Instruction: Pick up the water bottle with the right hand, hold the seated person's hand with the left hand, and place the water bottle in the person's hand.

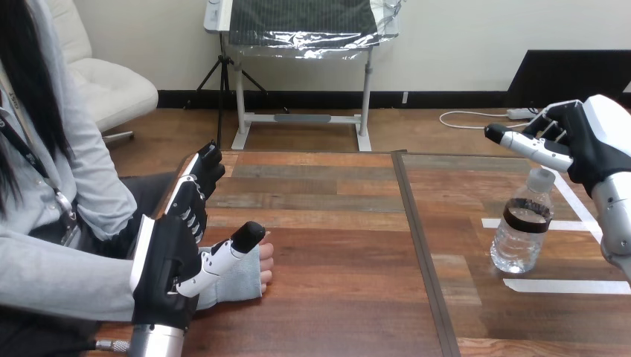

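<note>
The left hand was held released, fingers straight, its thumb held above the person's hand on the wooden table. The right hand was positioned unclenched just above the upright water bottle, which was stood at the table's right.

We're hovering right hand just above water bottle, fingers loose. Bottle standing upright on table. Well left of bottle, we're keeping left hand beside person's hand, thumb over it, fingers straight.
</note>
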You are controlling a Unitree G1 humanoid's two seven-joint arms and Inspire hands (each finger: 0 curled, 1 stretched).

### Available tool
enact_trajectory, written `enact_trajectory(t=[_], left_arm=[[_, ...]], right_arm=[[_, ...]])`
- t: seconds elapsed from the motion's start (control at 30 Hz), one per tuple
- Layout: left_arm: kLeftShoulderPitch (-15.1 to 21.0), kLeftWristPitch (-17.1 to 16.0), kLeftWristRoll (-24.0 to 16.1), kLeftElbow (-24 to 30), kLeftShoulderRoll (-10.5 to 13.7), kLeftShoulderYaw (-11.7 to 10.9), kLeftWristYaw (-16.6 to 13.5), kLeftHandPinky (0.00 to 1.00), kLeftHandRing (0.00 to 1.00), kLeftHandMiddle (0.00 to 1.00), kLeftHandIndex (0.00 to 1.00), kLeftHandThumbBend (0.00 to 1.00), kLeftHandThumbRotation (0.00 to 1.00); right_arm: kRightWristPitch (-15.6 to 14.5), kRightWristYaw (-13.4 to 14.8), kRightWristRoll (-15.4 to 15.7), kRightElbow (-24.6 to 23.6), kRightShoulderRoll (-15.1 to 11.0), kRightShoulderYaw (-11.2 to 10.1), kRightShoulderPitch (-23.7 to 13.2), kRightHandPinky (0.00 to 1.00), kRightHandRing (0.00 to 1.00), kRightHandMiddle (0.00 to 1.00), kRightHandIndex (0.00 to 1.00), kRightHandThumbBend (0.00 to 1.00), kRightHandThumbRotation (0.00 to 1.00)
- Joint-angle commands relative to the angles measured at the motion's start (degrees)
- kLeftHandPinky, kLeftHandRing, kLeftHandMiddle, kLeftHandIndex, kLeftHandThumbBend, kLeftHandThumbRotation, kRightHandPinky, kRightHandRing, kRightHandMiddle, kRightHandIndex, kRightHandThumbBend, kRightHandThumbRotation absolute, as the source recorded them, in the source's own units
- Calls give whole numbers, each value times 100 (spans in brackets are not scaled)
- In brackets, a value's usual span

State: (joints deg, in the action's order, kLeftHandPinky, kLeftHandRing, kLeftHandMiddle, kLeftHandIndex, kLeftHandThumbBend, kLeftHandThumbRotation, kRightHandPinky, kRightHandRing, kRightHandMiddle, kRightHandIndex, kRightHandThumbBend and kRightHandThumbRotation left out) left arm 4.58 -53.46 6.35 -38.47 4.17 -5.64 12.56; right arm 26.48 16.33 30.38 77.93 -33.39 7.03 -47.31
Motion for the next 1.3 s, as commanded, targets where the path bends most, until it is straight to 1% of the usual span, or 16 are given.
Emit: enact_trajectory(t=[0.0, 0.13, 0.2, 0.33, 0.57, 0.77, 1.07, 1.13, 1.27], left_arm=[[224, -118, 8, 166, 18, -13, -10, 96, 92, 93, 91, 100, 51], [228, -100, 41, 169, 8, 0, 16, 96, 92, 93, 91, 100, 51], [238, -106, 37, 153, 2, 2, 14, 96, 92, 93, 91, 100, 50], [231, -72, 25, 166, -8, 5, -5, 96, 93, 93, 91, 100, 50], [251, -99, -10, 125, -13, 2, -38, 96, 92, 93, 90, 100, 51], [249, -75, 16, 137, -25, 11, -33, 96, 92, 93, 90, 100, 51], [238, -93, -43, 144, -12, 19, -70, 97, 93, 93, 91, 100, 52], [237, -93, -35, 146, -14, 21, -65, 98, 93, 93, 91, 100, 52], [242, -132, -39, 129, -12, 22, -62, 98, 93, 93, 91, 100, 52]], right_arm=[[263, 226, -72, -226, 93, 63, -260, 40, 37, 39, 45, 99, 88], [383, 300, -73, -246, 82, 66, -241, 37, 34, 37, 43, 99, 89], [498, 329, -94, -263, 72, 52, -220, 35, 33, 37, 42, 99, 88], [580, 324, -147, -283, 73, 22, -199, 31, 31, 35, 40, 97, 88], [807, 381, -181, -346, 45, 29, -131, 29, 29, 34, 38, 97, 89], [943, 397, -195, -406, 19, 48, -77, 29, 30, 35, 40, 98, 90], [1077, 378, -240, -510, -21, 20, 23, 35, 38, 44, 49, 100, 90], [1094, 359, -267, -522, -26, 0, 40, 40, 44, 49, 53, 100, 88], [1171, 439, -317, -555, -32, -51, 93, 47, 52, 55, 58, 100, 86]])
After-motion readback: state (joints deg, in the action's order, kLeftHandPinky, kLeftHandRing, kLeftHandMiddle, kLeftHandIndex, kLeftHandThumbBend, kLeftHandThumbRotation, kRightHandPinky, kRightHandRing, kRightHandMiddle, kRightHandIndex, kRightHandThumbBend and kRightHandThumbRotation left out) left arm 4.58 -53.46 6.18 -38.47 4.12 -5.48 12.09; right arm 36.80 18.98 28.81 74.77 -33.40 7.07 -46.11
